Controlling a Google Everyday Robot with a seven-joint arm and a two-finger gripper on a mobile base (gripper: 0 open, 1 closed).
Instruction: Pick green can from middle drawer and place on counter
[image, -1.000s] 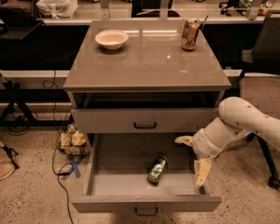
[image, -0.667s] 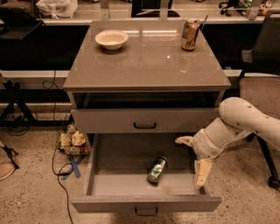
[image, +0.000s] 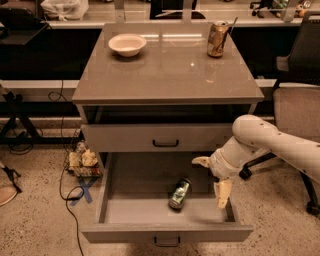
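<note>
The green can (image: 179, 194) lies on its side on the floor of the pulled-out middle drawer (image: 135, 207), right of centre. My gripper (image: 212, 177) hangs over the drawer's right side, just right of the can and apart from it. It is open and empty, with one pale finger (image: 202, 161) pointing left and the other (image: 222, 193) pointing down. The glossy grey-brown counter (image: 165, 70) tops the cabinet above.
On the counter stand a white bowl (image: 127, 44) at the back left and a gold-brown can with a straw (image: 217, 39) at the back right. The upper drawer front (image: 165, 137) is slightly out. An office chair (image: 300, 100) stands at the right. Clutter and cables (image: 82, 161) lie on the floor at the left.
</note>
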